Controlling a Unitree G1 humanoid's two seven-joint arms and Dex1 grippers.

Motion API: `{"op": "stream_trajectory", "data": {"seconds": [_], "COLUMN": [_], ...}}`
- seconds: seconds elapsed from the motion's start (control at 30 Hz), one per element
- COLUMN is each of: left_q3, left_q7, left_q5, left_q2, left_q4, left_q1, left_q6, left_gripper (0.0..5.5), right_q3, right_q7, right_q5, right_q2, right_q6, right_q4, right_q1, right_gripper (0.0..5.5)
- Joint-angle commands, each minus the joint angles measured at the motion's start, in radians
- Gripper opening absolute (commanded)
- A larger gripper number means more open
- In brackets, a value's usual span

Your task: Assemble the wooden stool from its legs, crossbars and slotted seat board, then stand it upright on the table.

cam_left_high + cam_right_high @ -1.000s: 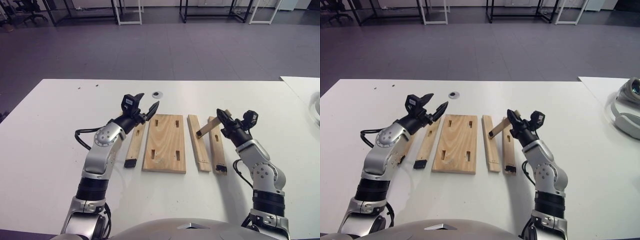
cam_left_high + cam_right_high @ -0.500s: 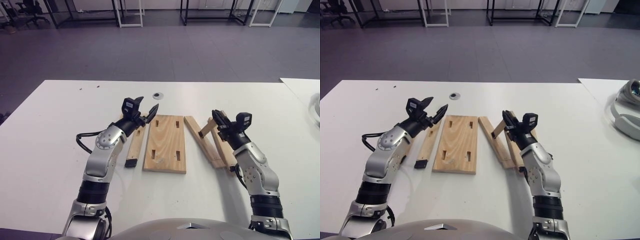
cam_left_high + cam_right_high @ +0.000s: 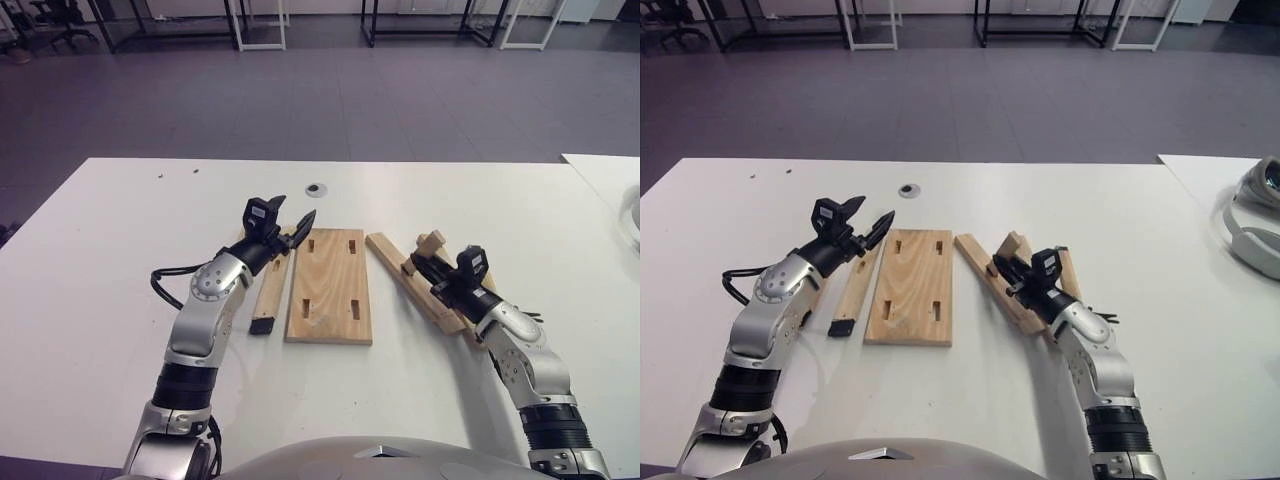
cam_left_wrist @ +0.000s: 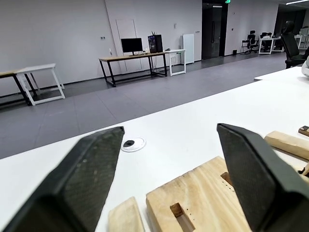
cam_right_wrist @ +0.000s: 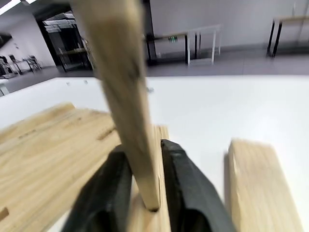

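You can't see the far end of the left leg (image 3: 271, 288) behind the left gripper (image 3: 298, 207), and the crossbar (image 5: 121, 77) looks blurred, its free end cut off.

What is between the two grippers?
The seat board lies flat between the left gripper and right gripper, plus a slanted leg nearer the right one, in the eye views.

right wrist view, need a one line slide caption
Right gripper shut on a wooden crossbar over stool legs lying on the white table.
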Motion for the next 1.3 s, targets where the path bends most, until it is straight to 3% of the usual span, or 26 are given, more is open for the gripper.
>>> {"op": "stream_trajectory", "data": {"seconds": [0.03, 0.33, 0.47, 0.7, 0.83, 1.0, 1.17, 1.3], "left_q3": [-0.004, -0.006, -0.009, -0.012, -0.004, 0.140, 0.255, 0.254], "left_q7": [0.012, 0.034, 0.040, 0.052, 0.067, 0.180, 0.338, 0.369], "left_q5": [0.020, 0.030, 0.040, 0.051, 0.011, -0.388, -0.765, -0.844], "left_q2": [0.001, -0.016, -0.025, -0.029, -0.058, -0.284, -0.411, -0.387], "left_q4": [-0.009, -0.003, -0.001, -0.013, -0.042, -0.104, -0.115, -0.118], "left_q1": [0.005, 0.014, 0.015, 0.005, -0.017, -0.035, -0.087, -0.106], "left_q6": [0.007, -0.005, -0.006, 0.002, 0.058, 0.309, 0.489, 0.484], "left_gripper": [3.54, 3.54, 3.54, 3.54, 3.54, 4.46, 4.50, 4.25], "right_q3": [-0.015, 0.086, 0.138, 0.162, 0.083, 0.002, 0.077, 0.109], "right_q7": [-0.010, 0.030, -0.009, -0.048, -0.073, -0.009, 0.082, 0.103], "right_q5": [-0.010, -0.057, -0.120, -0.175, -0.095, 0.021, 0.048, 0.047], "right_q2": [-0.047, -0.221, -0.242, -0.236, -0.176, -0.168, -0.196, -0.193], "right_q6": [0.081, 0.436, 0.526, 0.597, 0.644, 0.622, 0.575, 0.537], "right_q4": [-0.042, -0.152, -0.160, -0.154, -0.223, -0.376, -0.507, -0.548], "right_q1": [-0.058, -0.011, -0.021, -0.052, -0.100, -0.174, -0.209, -0.213], "right_gripper": [1.80, 3.67, 3.67, 2.22, 2.08, 2.08, 2.08, 2.08]}}
